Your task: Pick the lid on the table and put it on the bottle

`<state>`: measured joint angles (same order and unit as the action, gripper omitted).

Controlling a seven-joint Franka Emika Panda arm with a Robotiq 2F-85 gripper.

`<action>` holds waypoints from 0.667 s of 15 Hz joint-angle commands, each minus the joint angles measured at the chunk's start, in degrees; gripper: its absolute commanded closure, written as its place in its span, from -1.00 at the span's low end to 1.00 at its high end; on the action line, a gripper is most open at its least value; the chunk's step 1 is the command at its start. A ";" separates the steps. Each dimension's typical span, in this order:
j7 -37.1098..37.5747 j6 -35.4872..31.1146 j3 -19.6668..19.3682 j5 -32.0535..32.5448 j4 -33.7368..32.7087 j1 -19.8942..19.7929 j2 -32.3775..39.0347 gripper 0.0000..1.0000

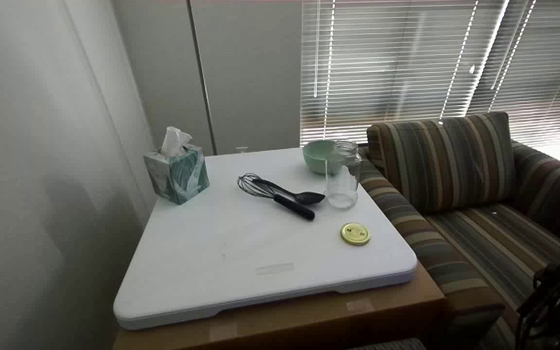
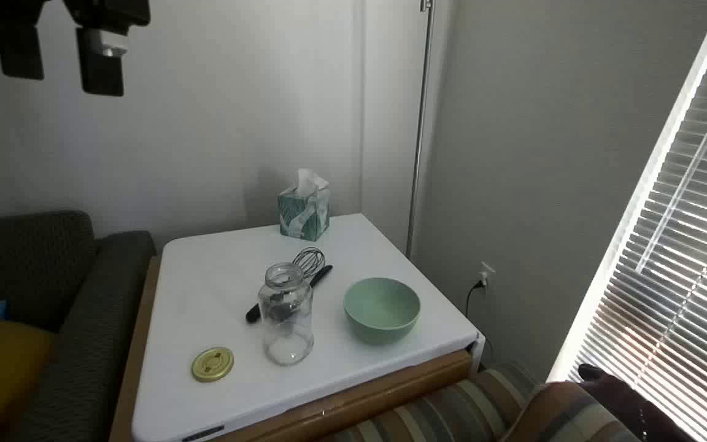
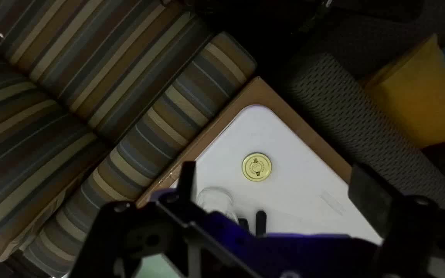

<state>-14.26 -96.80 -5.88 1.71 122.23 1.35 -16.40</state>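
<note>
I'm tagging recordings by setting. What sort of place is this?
Probably a living room or similar lounge, judging by the striped armchair, the dark sofa and the yellow pillow.

Gripper [image 2: 62, 83]: cut off above in an exterior view
Bowl [image 3: 156, 267]: mostly hidden in the wrist view
Lid [image 3: 257, 166]: lettering too small

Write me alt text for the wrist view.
A round yellow-green lid lies flat on a white rounded-corner tabletop, framed by an open black gripper that partly hides a clear glass jar. A striped fabric armchair stands at left.
</note>
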 commanded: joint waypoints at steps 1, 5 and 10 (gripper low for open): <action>-0.16 0.14 0.73 -0.19 -0.13 -0.81 0.06 -1.00; 0.21 -0.92 0.75 0.02 0.71 -0.94 0.02 -1.00; 0.80 -4.18 0.83 -0.11 1.61 -0.94 1.83 -1.00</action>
<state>-13.69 -98.52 -5.69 1.72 123.11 1.30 -16.13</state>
